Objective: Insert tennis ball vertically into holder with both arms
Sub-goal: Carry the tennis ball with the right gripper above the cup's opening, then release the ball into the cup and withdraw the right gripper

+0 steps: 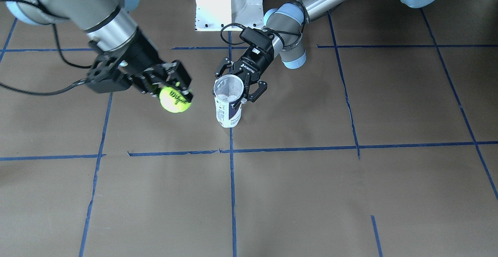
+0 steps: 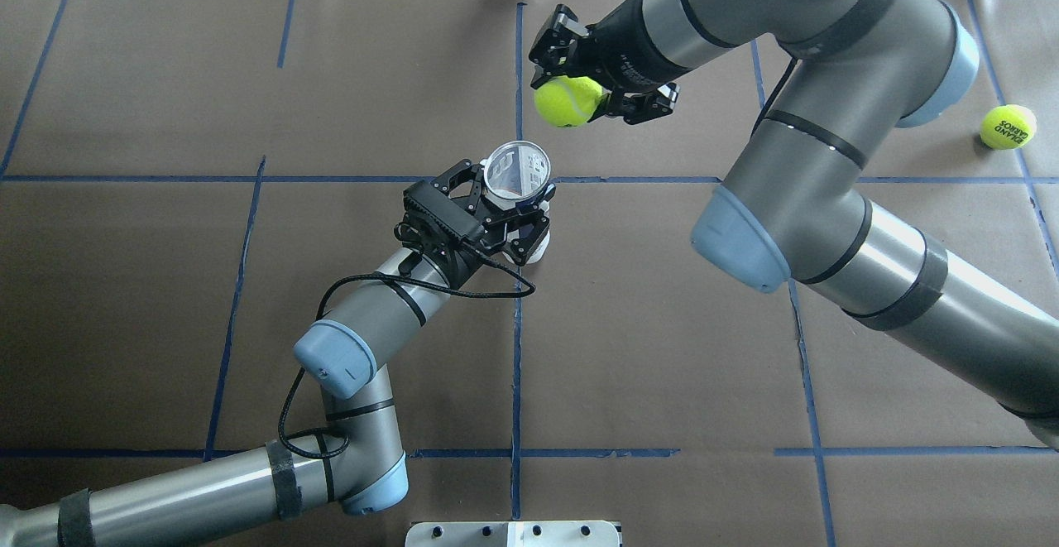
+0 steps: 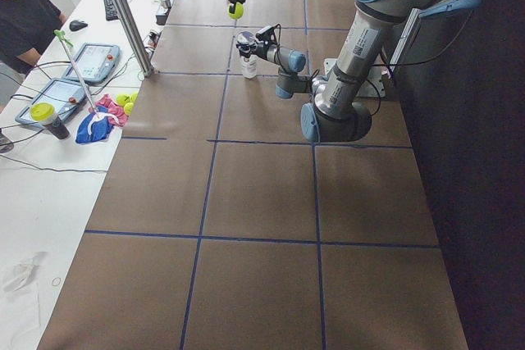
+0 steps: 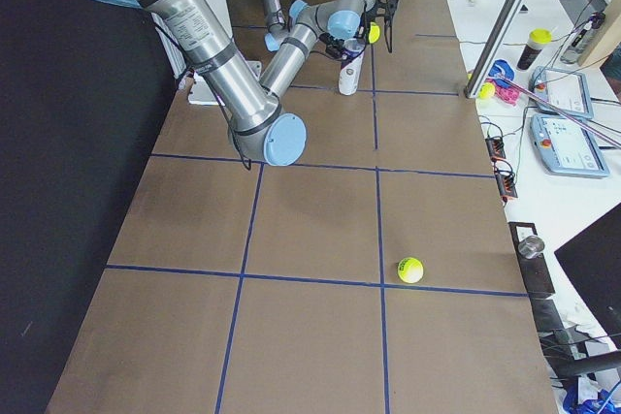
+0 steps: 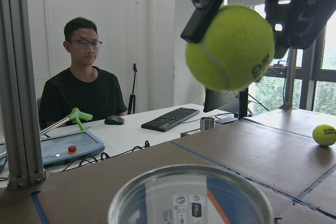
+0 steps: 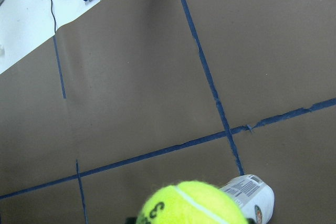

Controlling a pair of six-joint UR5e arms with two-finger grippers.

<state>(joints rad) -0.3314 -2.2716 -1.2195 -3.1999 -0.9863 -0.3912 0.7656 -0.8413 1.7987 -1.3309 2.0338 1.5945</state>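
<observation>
Two grippers are at work, and the one nearer the robot's base is the left gripper (image 2: 506,198). Its fingers (image 2: 460,176) are closed round the upper part of a clear tennis-ball can (image 1: 228,112), one on each side near the rim. The can stands upright between them, its white and navy label low down, its base on the brown paper table (image 2: 662,323) and its open mouth facing up. Beyond those fingers, higher than the can's rim and off toward the robot's right, clear of the mouth, hangs the right gripper (image 2: 589,93). Its fingers (image 2: 648,105) are clamped on a yellow-green tennis ball (image 2: 567,102) with black print, which bulges out past the fingertips, up in the air and touching nothing else. Well out to the right of those fingers a second tennis ball (image 2: 1008,127) lies on the paper by itself. Farther off, past the table's far edge, a man in a black T-shirt and glasses (image 5: 81,85) sits at a white desk (image 5: 157,135) with a keyboard (image 5: 170,119) and a mouse (image 5: 114,120)
</observation>
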